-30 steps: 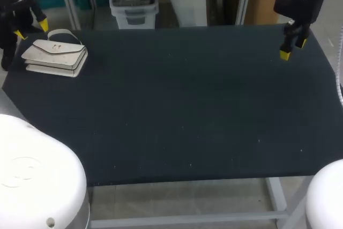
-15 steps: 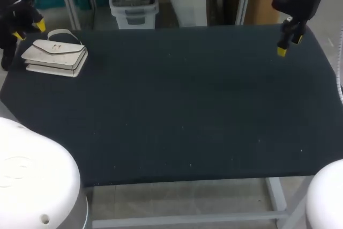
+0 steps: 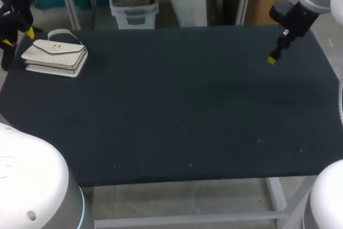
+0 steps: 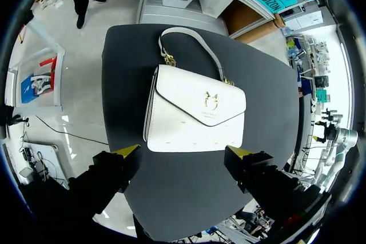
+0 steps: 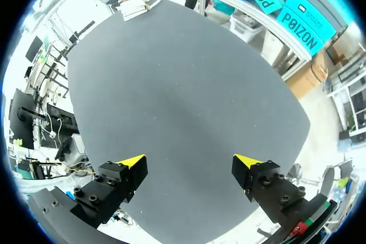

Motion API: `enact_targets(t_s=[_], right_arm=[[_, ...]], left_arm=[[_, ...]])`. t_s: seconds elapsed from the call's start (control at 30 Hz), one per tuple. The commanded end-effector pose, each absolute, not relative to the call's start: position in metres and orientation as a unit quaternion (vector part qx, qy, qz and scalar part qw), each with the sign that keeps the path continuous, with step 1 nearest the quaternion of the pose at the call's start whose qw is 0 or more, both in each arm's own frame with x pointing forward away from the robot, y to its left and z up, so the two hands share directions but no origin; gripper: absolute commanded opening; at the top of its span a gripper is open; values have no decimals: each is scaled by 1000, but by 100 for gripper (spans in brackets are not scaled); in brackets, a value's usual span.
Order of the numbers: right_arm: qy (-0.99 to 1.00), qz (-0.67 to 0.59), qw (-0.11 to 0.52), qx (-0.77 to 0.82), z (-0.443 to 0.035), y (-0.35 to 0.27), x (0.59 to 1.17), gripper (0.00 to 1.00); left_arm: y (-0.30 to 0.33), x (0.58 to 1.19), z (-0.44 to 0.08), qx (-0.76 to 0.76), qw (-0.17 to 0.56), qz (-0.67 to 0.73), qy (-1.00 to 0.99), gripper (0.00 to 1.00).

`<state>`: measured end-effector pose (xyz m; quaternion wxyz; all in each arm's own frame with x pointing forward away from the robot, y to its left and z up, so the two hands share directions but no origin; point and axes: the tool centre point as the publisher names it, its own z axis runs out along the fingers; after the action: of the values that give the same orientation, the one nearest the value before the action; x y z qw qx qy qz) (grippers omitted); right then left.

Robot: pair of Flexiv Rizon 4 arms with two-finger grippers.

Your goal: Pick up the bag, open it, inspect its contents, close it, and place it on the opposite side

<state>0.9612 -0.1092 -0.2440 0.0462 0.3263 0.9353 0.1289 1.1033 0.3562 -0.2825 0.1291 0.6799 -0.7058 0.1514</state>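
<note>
The left tool (image 4: 184, 151) is hanging spread wide with nothing between its fingers, looking down at the near edge of the bag (image 4: 194, 110), which is lying flat on the tabletop (image 4: 197, 204) just ahead of it. The white bag is resting at the far left corner, flap (image 4: 209, 107) facing up. Its long axis is running across the line of approach, roughly parallel to the gap between the two yellow tips, so the fingers are bracketing its length rather than its thin side. The handle (image 4: 189, 41) is arching away on the bag's far side, beyond the body as seen from this tool. That puts the handle as the farther target and the bag's near edge as the closer one. The left arm is plainly the nearer one for the pick. The right tool (image 5: 190, 161) is sitting well apart over the far right of the tabletop, also spread and holding nothing, with the bag showing only at the distant opposite corner in its wrist view
</note>
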Motion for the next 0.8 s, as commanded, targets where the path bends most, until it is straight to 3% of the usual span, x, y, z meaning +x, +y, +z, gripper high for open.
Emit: enact_targets(t_s=[0.03, 0.43, 0.67, 0.8], right_arm=[[914, 226, 118, 316, -252, -109, 949, 100], [917, 244, 102, 299, -267, -95, 946, 100], [927, 245, 81, 272, -275, -89, 948, 100], [933, 247, 65, 253, -282, -85, 950, 100]], left_arm=[[370, 1124, -305, 641, 301, 134, -693, 100], [371, 1135, -341, 640, 355, 129, -669, 100], [364, 1135, -348, 631, 376, 135, -665, 76], [359, 1136, -352, 629, 382, 131, -664, 75]])
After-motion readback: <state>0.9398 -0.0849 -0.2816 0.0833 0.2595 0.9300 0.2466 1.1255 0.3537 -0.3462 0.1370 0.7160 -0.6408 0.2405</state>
